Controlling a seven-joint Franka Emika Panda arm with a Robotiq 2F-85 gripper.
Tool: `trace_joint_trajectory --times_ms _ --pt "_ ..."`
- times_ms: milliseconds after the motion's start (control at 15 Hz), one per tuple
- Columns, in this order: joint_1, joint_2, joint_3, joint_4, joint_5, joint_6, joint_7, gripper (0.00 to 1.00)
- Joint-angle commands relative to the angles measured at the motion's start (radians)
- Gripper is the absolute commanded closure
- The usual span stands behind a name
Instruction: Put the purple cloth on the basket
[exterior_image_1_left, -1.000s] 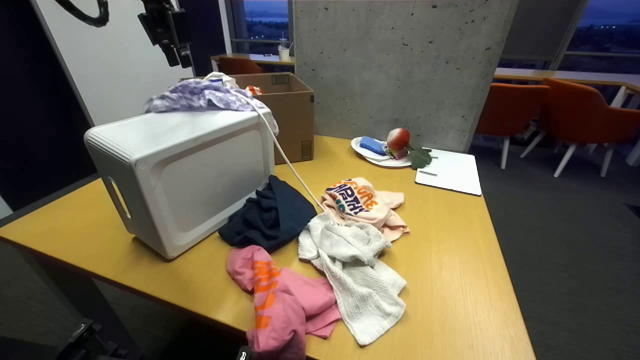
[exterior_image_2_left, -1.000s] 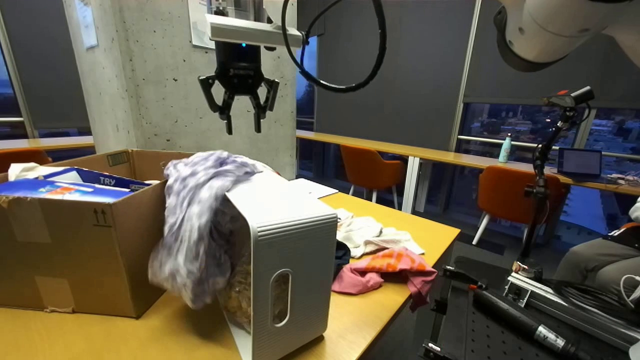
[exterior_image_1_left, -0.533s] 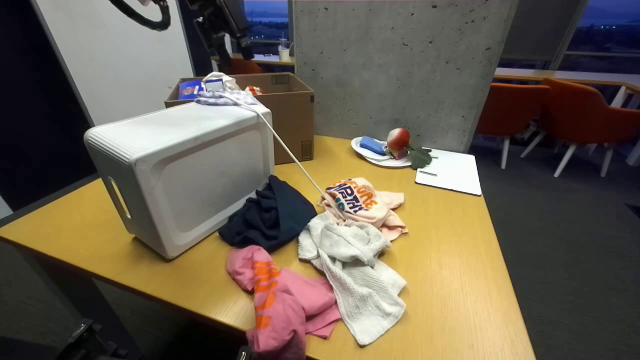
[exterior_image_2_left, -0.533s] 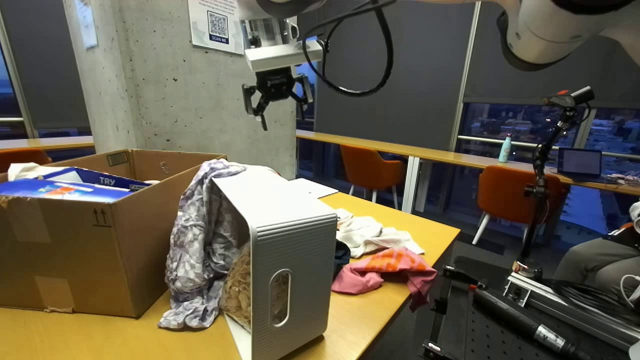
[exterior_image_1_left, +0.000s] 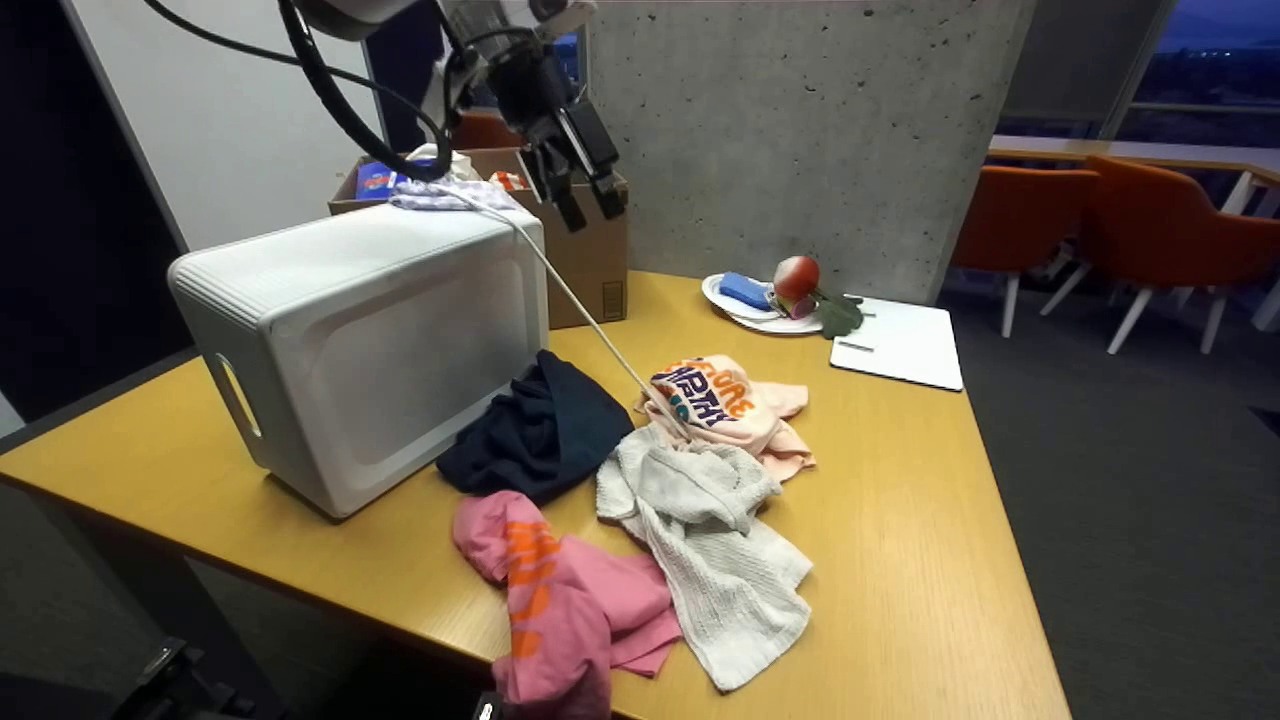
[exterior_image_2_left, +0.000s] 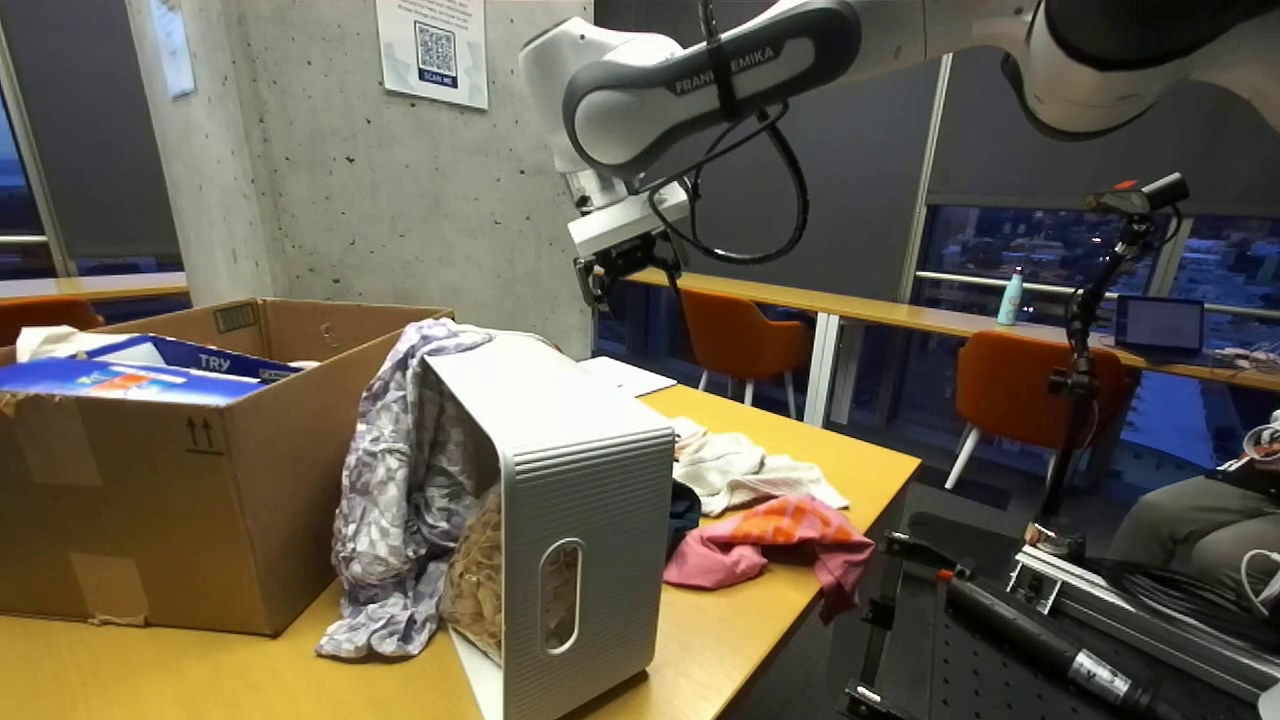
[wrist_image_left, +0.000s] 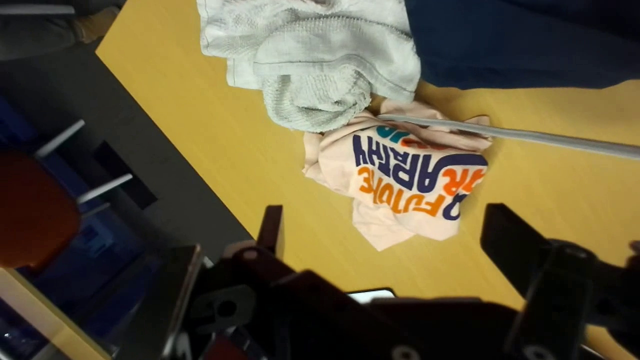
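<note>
Black two-fingered gripper (wrist_image_left: 384, 220), spread wide; only the exterior views show purple-and-white patterned cloth (exterior_image_2_left: 385, 490) draping the white rectangular plastic basket (exterior_image_2_left: 617, 560).

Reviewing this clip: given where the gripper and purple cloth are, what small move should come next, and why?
Probably a slight lift, jaws left open, clear of the white cord: the gripper holds nothing, and the purple cloth already lies over the top edge of the basket, hanging down its open side to the table, so the placing looks done.
</note>
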Motion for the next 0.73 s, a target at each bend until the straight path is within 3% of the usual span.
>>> trace_joint_trajectory --times_ms 0,267,667 --pt "0.059 -0.106 -0.223 -0.209 0.12 0.205 0.109 0.0" --pt "0.13 -0.119 -0.372 -0.333 0.165 0.384 0.187 0.0" --pt "0.236 -0.122 -0.471 -0.436 0.15 0.492 0.302 0.0"
